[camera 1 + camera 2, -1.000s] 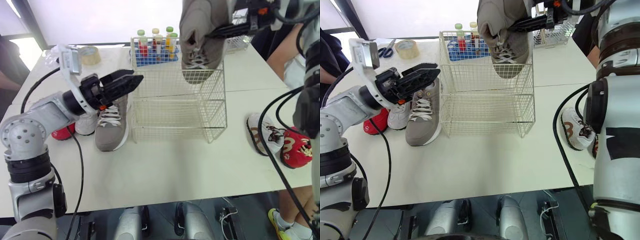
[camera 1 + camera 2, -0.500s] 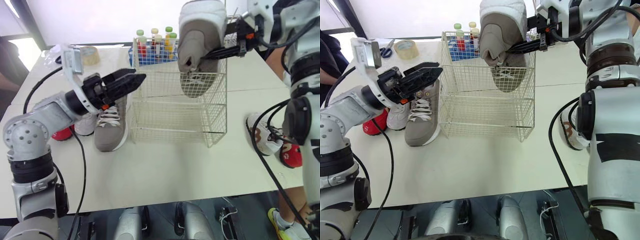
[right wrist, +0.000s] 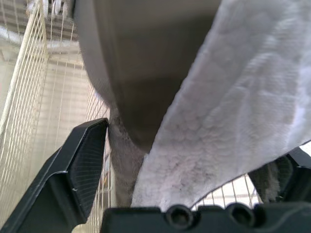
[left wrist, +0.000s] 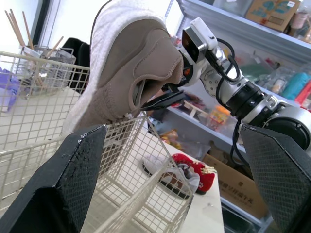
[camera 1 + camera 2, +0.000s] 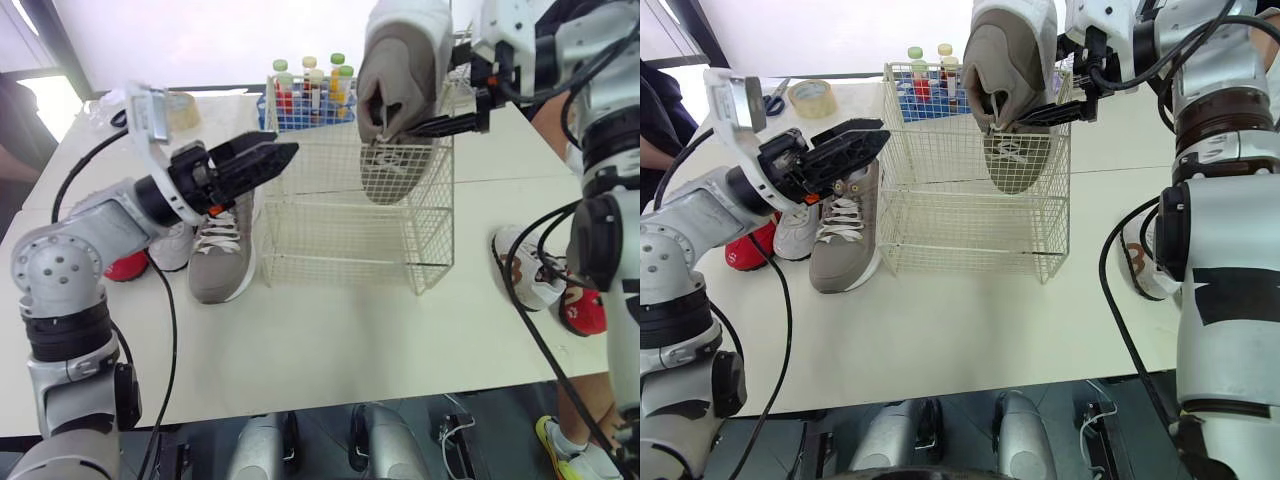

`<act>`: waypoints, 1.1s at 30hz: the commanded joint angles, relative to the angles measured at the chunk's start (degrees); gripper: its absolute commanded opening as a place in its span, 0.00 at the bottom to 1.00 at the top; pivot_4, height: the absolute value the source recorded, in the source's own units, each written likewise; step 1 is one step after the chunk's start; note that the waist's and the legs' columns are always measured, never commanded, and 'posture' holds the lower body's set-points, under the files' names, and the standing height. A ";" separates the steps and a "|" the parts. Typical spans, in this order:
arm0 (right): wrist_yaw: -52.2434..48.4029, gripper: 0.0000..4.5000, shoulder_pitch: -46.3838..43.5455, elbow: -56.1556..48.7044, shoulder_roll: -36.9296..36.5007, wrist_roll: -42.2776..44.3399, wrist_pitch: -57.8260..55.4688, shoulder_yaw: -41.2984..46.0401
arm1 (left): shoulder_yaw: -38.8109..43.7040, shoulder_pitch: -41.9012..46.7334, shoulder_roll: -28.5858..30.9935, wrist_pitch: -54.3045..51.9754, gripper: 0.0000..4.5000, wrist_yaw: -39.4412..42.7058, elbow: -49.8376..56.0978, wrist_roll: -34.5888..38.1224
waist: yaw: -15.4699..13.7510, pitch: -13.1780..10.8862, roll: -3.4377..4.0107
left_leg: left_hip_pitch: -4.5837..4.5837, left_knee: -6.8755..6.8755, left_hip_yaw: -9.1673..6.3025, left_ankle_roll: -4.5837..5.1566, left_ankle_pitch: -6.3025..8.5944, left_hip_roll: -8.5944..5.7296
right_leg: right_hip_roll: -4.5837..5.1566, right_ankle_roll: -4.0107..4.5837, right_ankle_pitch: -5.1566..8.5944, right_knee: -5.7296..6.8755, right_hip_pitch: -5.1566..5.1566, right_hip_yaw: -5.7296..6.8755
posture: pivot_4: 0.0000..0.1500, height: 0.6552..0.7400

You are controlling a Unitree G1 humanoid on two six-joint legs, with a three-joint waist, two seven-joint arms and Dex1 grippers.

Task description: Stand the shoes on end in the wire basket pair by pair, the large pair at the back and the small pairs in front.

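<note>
A grey shoe (image 5: 398, 105) hanging toe-down fills the right of the mouth of the wire basket (image 5: 340, 245), its left side open from above, a test-tube rack (image 5: 300, 100) crowding close behind.

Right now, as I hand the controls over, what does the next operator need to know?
Right gripper: opening to let go of the large grey shoe, toe down inside the wire basket at its back right, heel above the rim, gripper not yet clear of it.
Left gripper: open, beside the basket's left side, above the other grey shoe lying on the table.
Small shoes on the table: white shoe and red shoe to the left, second white shoe and second red shoe to the right.
Left to do: draw the right gripper clear of this shoe, add its mate, then the small pairs in front.
</note>
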State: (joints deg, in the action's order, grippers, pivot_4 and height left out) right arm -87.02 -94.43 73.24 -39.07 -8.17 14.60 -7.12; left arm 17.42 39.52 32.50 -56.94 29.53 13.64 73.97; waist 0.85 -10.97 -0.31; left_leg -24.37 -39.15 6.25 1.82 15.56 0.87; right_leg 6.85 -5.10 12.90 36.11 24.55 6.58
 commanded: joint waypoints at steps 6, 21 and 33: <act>6.87 0.99 -5.15 -6.18 -7.34 -1.29 4.23 1.12 | -0.08 1.44 -0.30 1.51 1.00 0.83 0.14 0.37 | 0.12 -0.03 0.05 | 0.00 0.01 0.00 0.00 0.00 0.00 | 0.00 0.00 0.00 0.00 0.01 0.00 | 1.00 1.00; 12.24 0.99 24.87 -74.67 -8.13 43.70 -65.72 22.79 | 0.63 2.97 16.17 6.22 1.00 5.31 -9.06 -17.21 | -0.14 -0.04 0.07 | -0.02 0.02 -0.08 -0.02 -0.02 0.07 | -0.01 0.01 0.00 0.08 0.06 0.06 | 1.00 1.00; 28.69 0.99 49.52 -104.01 -2.22 49.19 -66.45 14.07 | -16.24 23.85 15.45 18.00 1.00 15.51 -51.31 -46.53 | -1.86 0.05 -0.12 | -0.06 -0.07 -0.04 0.08 0.02 -0.04 | 0.00 0.08 -0.06 0.04 0.01 0.15 | 1.00 1.00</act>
State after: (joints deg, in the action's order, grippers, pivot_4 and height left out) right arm -58.18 -45.23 -28.94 -39.91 43.43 -55.91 8.43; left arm 2.63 59.86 48.39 -41.39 43.51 -33.82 31.04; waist -1.02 -10.92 -0.44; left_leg -24.44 -39.23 6.21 1.90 15.59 0.83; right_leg 6.84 -5.03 12.85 36.14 24.56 6.74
